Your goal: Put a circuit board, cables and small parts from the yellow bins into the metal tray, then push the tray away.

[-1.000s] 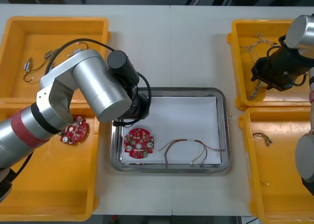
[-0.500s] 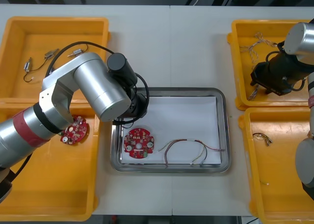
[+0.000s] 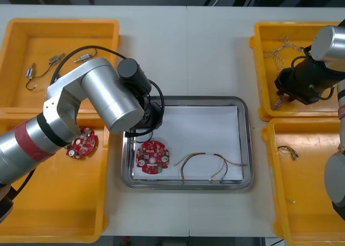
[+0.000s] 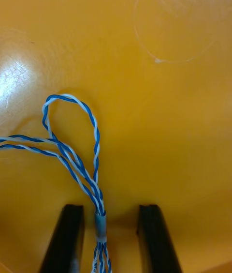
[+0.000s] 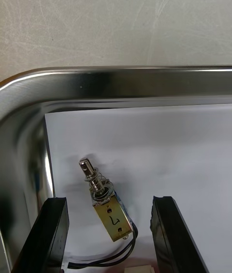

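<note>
Spread astride the twisted blue and white cable (image 4: 100, 224) in its far yellow bin (image 3: 257, 73), the right end effector (image 4: 110, 210) could pinch the whole bundle, while the left end effector (image 5: 110, 200) hangs spread over a small metal part (image 5: 108, 215) in the metal tray (image 5: 121, 79).

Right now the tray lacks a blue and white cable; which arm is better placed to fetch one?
Right: its claw, open, straddles the blue and white cable in a yellow bin; the left claw hangs over the metal tray.
</note>
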Controlling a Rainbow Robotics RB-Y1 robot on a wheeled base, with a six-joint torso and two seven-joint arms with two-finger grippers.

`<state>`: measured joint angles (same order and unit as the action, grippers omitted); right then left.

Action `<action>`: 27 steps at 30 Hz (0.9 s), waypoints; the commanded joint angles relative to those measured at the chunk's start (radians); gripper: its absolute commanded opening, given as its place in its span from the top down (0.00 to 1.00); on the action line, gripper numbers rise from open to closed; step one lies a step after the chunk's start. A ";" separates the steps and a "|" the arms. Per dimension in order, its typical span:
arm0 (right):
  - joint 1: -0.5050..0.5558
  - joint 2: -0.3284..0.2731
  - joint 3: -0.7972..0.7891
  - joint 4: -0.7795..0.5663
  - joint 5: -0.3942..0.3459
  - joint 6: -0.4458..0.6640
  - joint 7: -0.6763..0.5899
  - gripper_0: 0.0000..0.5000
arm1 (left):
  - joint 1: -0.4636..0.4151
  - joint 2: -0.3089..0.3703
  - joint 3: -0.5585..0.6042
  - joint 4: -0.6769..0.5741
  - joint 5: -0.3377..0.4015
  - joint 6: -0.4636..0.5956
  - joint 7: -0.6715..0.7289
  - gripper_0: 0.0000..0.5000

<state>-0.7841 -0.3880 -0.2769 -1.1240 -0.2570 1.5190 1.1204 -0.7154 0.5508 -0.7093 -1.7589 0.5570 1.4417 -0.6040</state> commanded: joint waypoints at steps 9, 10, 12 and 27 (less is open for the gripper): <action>0.032 0.001 0.013 -0.065 -0.010 0.015 -0.039 1.00 | -0.058 0.008 0.037 -0.122 0.032 0.132 0.039 0.00; 0.032 -0.005 0.005 -0.089 -0.010 0.035 -0.039 1.00 | -0.062 0.014 0.056 -0.132 0.049 0.152 0.035 0.00; 0.032 -0.014 -0.008 -0.135 -0.013 0.079 -0.033 1.00 | -0.073 0.023 0.103 -0.143 0.093 0.187 0.026 0.00; 0.016 -0.134 -0.018 -0.456 -0.061 0.401 0.021 1.00 | -0.164 0.112 0.335 -0.146 0.294 0.382 -0.028 0.00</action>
<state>-0.7573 -0.4540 -0.2752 -1.5214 -0.2960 1.8898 1.1171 -0.8235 0.6083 -0.4299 -1.8719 0.8303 1.7950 -0.6041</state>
